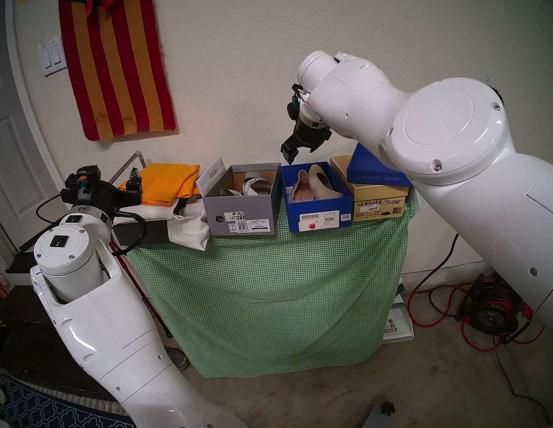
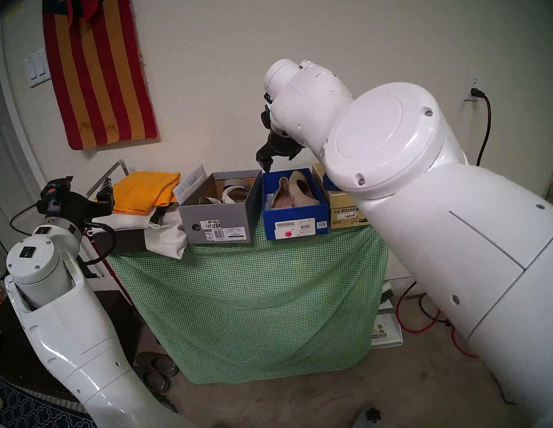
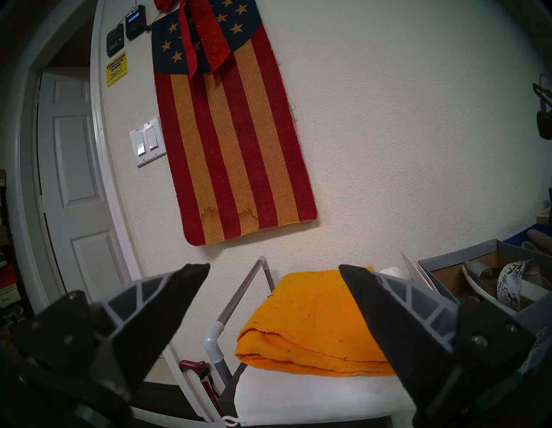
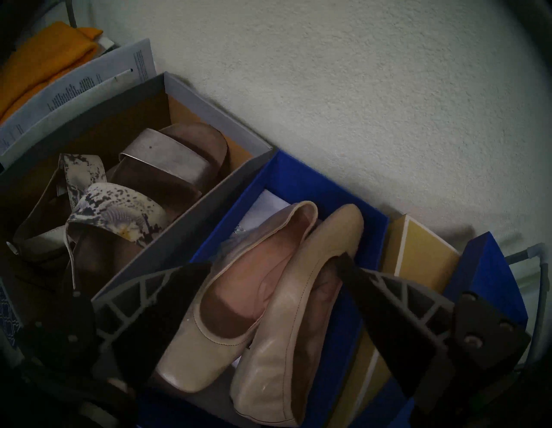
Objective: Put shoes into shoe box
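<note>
Two beige ballet flats (image 4: 227,313) lie side by side in the open blue shoe box (image 4: 298,173), one tilted over the other. Just above them hangs my right gripper (image 4: 274,263), open and holding nothing; the head view shows it over the box's back edge (image 1: 301,151). A pair of sandals (image 4: 119,209) with silver and snakeskin-print straps lies in the open grey shoe box (image 1: 243,213) to the left. My left gripper (image 1: 134,182) is open and empty, off the table's left end, facing a folded orange towel (image 3: 313,322).
A tan box (image 1: 379,202) with a blue lid (image 1: 375,169) lying on it stands right of the blue box. White cloth bags (image 1: 188,227) lie left of the grey box. A green checked cloth (image 1: 279,296) covers the table; the wall is directly behind. Cables and a reel (image 1: 490,312) lie on the floor at the right.
</note>
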Motion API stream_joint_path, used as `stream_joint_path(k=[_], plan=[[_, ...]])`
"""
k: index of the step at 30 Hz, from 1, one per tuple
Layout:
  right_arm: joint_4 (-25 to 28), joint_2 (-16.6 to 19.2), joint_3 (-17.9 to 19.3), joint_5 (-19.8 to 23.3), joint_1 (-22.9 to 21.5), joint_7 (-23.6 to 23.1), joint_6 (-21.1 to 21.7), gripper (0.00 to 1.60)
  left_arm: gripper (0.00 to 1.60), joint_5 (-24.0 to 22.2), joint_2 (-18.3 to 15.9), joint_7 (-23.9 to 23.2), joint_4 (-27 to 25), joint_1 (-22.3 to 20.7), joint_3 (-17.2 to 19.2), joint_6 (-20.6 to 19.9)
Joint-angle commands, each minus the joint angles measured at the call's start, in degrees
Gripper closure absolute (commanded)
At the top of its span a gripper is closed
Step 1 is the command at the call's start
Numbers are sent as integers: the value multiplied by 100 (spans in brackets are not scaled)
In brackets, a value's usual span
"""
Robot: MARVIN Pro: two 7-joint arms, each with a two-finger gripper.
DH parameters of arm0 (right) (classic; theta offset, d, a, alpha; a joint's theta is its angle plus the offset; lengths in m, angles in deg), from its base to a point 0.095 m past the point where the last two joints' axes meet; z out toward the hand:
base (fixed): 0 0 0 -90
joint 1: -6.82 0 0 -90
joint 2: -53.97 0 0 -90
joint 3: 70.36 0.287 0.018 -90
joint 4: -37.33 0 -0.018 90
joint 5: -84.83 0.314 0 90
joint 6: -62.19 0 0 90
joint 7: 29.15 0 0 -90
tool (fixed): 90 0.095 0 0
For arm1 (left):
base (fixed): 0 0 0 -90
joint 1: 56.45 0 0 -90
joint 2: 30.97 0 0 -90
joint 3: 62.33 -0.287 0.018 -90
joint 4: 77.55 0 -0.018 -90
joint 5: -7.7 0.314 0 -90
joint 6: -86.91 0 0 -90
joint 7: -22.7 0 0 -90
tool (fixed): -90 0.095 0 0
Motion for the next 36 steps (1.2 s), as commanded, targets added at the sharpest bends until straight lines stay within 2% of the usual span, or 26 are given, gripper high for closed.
stream_joint_path(k=[1, 2, 4, 8, 12, 21, 24, 25, 26, 32, 36], plan=[[189, 202, 251, 279, -55, -45, -546, 0, 0, -15, -12, 17, -2, 15, -17, -12], [189, 202, 251, 279, -55, -45, -546, 0, 0, -15, -12, 17, -2, 15, -17, -12], [377, 180, 349, 340, 87, 317, -839, 0, 0, -21, -16, 24, -3, 20, -22, -15], [458, 260, 447, 413, 161, 484, -1077, 0, 0, -27, -20, 32, -4, 25, -28, -18], [563, 384, 644, 555, 233, 886, -1364, 0, 0, -41, -28, 52, -6, 37, -39, -23], [372, 649, 775, 612, 317, 1278, -1807, 0, 0, -91, -58, 121, -16, 80, -82, -42], [494, 598, 955, 782, 428, 1680, -2151, 0, 0, -112, -70, 148, -21, 97, -99, -51], [795, 458, 984, 809, 547, 1847, -2290, 0, 0, -111, -69, 149, -20, 97, -98, -49], [998, 355, 857, 664, 628, 1922, -2373, 0, 0, -108, -67, 148, -17, 94, -95, -44], [1356, 3, 1104, 865, 802, 2549, -2871, 0, 0, -137, -85, 189, -25, 120, -121, -59], [1158, 16, 1282, 998, 786, 2961, -3027, 0, 0, -159, -98, 218, -31, 140, -141, -72]])
